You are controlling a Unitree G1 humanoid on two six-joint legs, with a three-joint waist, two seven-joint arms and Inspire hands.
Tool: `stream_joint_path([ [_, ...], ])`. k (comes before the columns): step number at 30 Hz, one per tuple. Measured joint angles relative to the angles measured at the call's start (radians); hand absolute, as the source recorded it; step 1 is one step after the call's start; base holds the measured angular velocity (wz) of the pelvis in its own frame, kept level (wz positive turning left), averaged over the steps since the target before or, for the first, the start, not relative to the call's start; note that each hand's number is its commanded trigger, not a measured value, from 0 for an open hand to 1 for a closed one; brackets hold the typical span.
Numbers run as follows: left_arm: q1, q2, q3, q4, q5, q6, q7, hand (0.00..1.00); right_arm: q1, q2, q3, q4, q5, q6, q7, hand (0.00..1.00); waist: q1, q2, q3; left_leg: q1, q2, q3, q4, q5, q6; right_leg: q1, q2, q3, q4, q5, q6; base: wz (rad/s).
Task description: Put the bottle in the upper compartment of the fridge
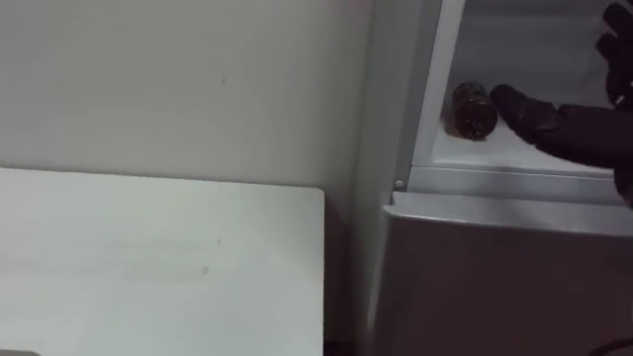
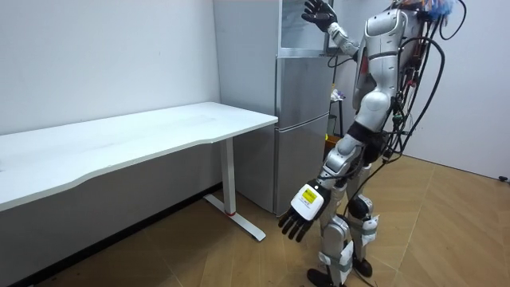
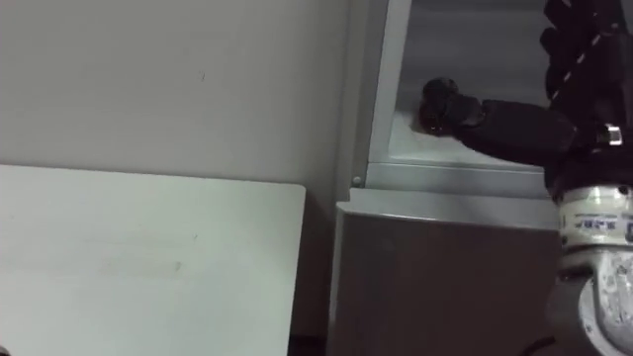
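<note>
Pale wall (image 1: pixel 178 79) makes up your background, well to the left of the raised right hand (image 3: pixel 579 124). Below that hand and off to its left you have the white table (image 2: pixel 159 131), whose end sits just beside the grey fridge (image 2: pixel 303 119). Your robot stands facing the fridge with its right arm lifted into the open upper compartment, and the closed lower door (image 1: pixel 495 277) is directly beneath the hand. The left hand (image 2: pixel 301 214) hangs low beside the thigh, far below the right one, with its fingers straight and spread, holding nothing. Your right hand is loosely open over the white shelf (image 1: pixel 514 150), its fingers apart and the thumb stretched out to the left, with nothing in its grasp. The dark bottle (image 1: pixel 473 111) lies on its side on that shelf, right at the thumb's tip. You cannot tell whether the thumb touches it.
</note>
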State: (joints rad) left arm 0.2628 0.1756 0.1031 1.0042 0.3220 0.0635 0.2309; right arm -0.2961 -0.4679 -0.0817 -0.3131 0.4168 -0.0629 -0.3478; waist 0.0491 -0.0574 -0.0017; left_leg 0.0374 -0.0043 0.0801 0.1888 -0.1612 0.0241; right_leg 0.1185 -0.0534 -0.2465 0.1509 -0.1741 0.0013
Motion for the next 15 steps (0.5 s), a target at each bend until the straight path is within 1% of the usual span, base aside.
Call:
stream_joint_path([
  [1,-0.003,-0.003,0.000,0.000,0.003,0.000,0.001,0.00,0.022,0.005,0.000,-0.021,0.000,-0.007,0.008,0.00,0.000,0.003,0.0011,-0.002,0.000,0.001,0.007,0.000,0.000,-0.005,0.000,0.000,0.000,-0.001,0.001,0.00],
  [3,-0.006,-0.007,-0.002,0.000,0.005,-0.004,0.002,0.00,0.038,0.016,-0.001,-0.037,-0.009,-0.015,0.024,0.00,0.000,0.010,0.0009,-0.009,0.000,0.005,0.009,-0.001,0.001,-0.013,0.001,0.003,0.002,-0.001,0.001,-0.04],
  [4,-0.006,-0.007,-0.008,0.000,0.007,-0.010,0.004,0.00,0.046,0.035,-0.001,-0.049,-0.031,-0.024,0.025,0.00,-0.001,0.014,0.0015,-0.009,0.001,0.007,0.008,-0.001,0.001,-0.015,0.002,0.004,0.002,-0.001,0.001,-0.05],
  [5,-0.006,-0.008,-0.010,0.000,0.007,-0.022,0.005,0.00,0.055,0.049,-0.001,-0.058,-0.033,-0.039,0.026,0.00,-0.002,0.017,0.0005,-0.008,0.001,0.008,0.007,-0.001,0.001,-0.015,0.004,0.010,0.002,-0.001,0.001,-0.05],
  [6,-0.005,-0.008,-0.010,0.000,0.007,-0.028,0.005,0.00,0.058,0.053,-0.002,-0.060,-0.033,-0.047,0.029,0.00,-0.002,0.018,-0.0007,-0.008,0.001,0.009,0.006,-0.001,0.001,-0.015,0.004,0.011,0.002,0.000,0.001,-0.04],
  [8,0.001,-0.008,-0.011,0.000,0.018,-0.042,0.009,0.00,0.085,0.069,-0.004,-0.070,-0.029,-0.071,0.032,0.00,-0.003,0.021,-0.0041,-0.003,0.002,0.015,-0.002,-0.001,0.001,-0.013,0.007,0.026,0.001,0.000,0.001,-0.08],
  [9,0.002,-0.008,-0.011,0.000,0.022,-0.043,0.011,0.00,0.096,0.079,-0.004,-0.080,-0.030,-0.071,0.031,0.00,-0.003,0.022,-0.0040,-0.001,0.003,0.016,-0.004,-0.002,0.000,-0.013,0.007,0.028,0.001,0.000,0.001,-0.13],
  [11,0.017,-0.012,-0.011,0.000,0.022,-0.047,0.023,0.00,0.145,0.118,-0.006,-0.099,-0.031,-0.079,0.033,0.00,-0.011,0.026,-0.0050,0.006,0.005,0.025,-0.008,-0.006,-0.003,-0.012,0.010,0.040,0.001,0.000,0.001,-0.14],
  [13,0.019,-0.013,-0.011,0.000,0.022,-0.048,0.025,0.00,0.177,0.134,-0.008,-0.100,-0.030,-0.080,0.026,0.00,-0.015,0.028,-0.0059,0.011,0.006,0.025,-0.013,-0.008,-0.004,-0.012,0.012,0.052,0.001,0.000,0.001,-0.13],
  [15,0.016,-0.019,-0.011,0.000,0.022,-0.048,0.031,0.00,0.207,0.154,-0.021,-0.104,-0.063,-0.080,0.009,0.00,-0.022,0.029,-0.0062,0.011,0.006,0.027,-0.018,-0.007,-0.004,-0.012,0.012,0.055,0.002,0.000,0.001,-0.07],
])
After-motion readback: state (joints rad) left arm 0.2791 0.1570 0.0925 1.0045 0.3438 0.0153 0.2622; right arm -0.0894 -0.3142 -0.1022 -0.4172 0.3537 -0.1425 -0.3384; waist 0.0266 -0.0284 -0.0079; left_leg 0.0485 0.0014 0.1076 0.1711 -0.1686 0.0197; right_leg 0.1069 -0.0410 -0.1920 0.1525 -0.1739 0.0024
